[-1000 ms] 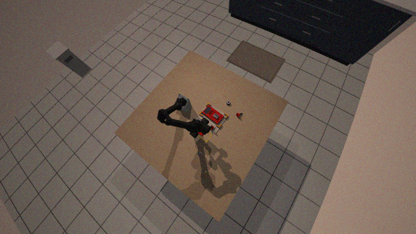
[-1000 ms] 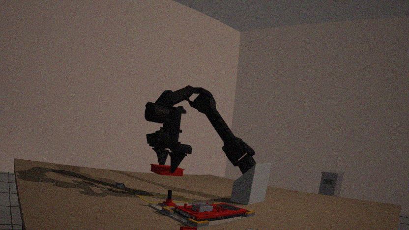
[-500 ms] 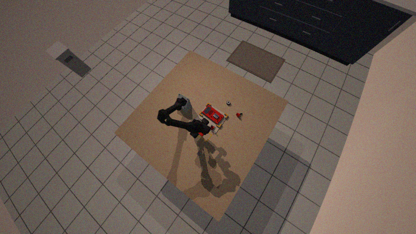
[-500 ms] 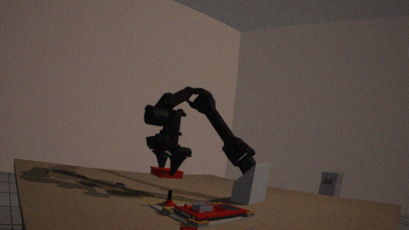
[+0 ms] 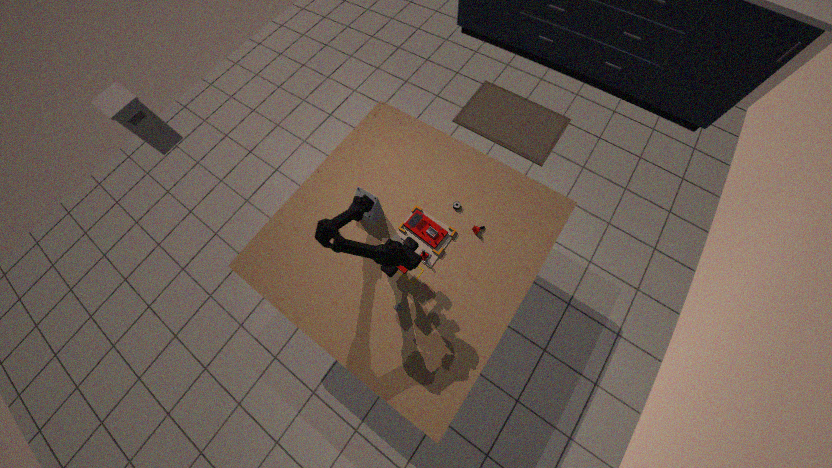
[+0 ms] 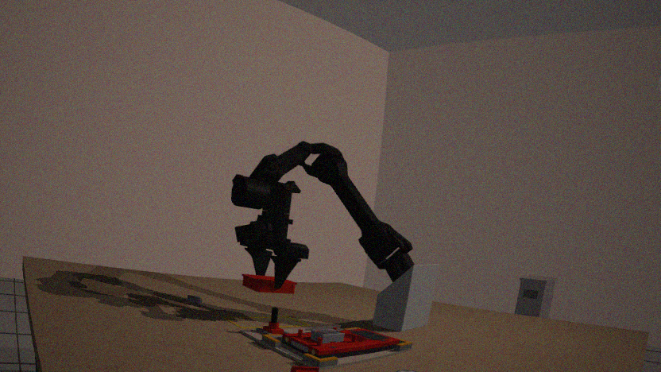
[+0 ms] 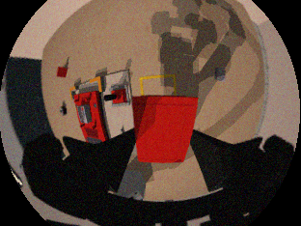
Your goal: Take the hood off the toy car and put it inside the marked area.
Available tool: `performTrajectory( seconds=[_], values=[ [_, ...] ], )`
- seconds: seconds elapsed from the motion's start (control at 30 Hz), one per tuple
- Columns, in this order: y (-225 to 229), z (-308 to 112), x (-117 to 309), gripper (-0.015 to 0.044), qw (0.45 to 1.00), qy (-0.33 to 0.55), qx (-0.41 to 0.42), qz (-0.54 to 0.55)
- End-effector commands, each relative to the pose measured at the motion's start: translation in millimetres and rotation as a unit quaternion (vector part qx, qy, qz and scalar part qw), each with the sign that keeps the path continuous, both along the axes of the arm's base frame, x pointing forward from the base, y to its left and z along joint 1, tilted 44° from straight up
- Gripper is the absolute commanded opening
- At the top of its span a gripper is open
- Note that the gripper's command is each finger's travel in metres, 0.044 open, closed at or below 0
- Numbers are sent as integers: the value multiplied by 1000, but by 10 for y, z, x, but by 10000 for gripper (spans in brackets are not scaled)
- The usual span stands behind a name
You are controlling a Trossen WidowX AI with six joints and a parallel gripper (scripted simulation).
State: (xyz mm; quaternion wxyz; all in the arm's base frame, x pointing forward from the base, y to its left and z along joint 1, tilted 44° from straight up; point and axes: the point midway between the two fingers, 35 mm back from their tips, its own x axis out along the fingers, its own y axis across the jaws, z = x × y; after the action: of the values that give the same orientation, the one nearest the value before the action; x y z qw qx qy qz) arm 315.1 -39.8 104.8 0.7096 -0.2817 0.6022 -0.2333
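Observation:
The red hood [image 5: 402, 269] [image 6: 254, 282] [image 7: 166, 113] hangs in the air, held from both sides by my gripper [image 6: 270, 280] [image 7: 162, 131], which is shut on it. The toy car [image 5: 423, 224] [image 6: 367, 346] [image 7: 96, 118], red with a grey block exposed on top, sits in a holder with orange corners, left of the hood in the wrist view. The marked area, a yellow outline [image 7: 158, 76], lies on the table beyond the hood in the wrist view; the hood hides its near side.
A red base with a black post [image 5: 425, 254] [image 6: 274, 327] [image 7: 119, 96] stands on the pale plate beside the car. A small wheel [image 5: 457, 206] and another red piece [image 5: 477, 230] [image 7: 62, 71] lie past the car. A small grey block [image 6: 194, 300] [image 7: 220, 73] lies on the table.

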Motion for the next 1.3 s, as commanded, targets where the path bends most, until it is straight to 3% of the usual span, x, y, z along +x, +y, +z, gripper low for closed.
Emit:
performTrajectory(
  seconds=[0.0, 1.27],
  values=[
    [-24, -31, -6, 0, 1000, 3, -1, 0],
    [-198, -217, 38, 0, 1000, 3, -1, 0]
  ],
)
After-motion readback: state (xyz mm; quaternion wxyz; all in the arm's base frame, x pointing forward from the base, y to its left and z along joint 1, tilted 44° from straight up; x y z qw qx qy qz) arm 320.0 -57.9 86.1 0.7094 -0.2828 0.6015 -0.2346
